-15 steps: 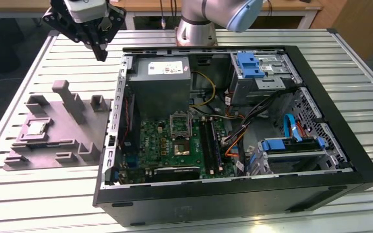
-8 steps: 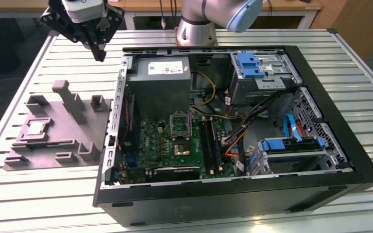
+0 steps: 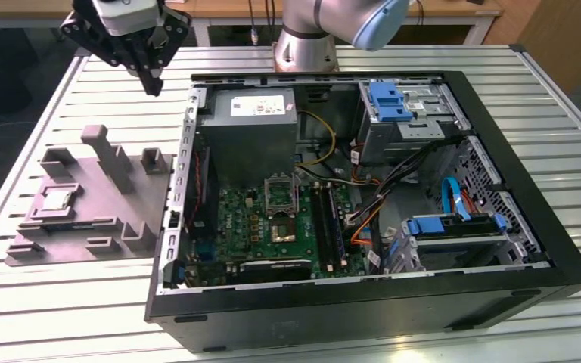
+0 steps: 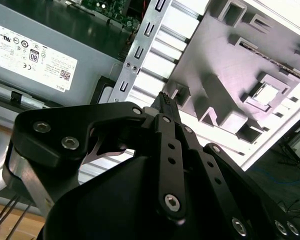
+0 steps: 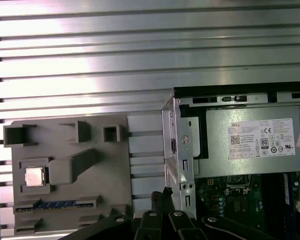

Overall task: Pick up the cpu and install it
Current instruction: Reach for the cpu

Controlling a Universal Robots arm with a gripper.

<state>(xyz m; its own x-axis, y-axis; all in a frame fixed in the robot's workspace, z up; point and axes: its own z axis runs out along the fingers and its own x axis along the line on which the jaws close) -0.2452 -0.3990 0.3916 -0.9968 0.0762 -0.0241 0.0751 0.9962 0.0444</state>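
My black claw [image 3: 153, 85] is pinched shut with nothing in it. It hangs in the air near the side of the grey plastic tray [image 3: 99, 215] that faces the computer. The tray is hard and matt, with blocky bumps and pockets. The cpu [image 3: 57, 199], a small flat square chip with a shiny silver top, lies in a square pocket of that tray, well apart from my claw. I think it is light, stiff, slippery and easy to hurt underneath, so its side edges are the place to hold. Beside the tray stands the open black metal computer case [image 3: 321, 318], on the same ribbed silver metal table [image 3: 58, 310].
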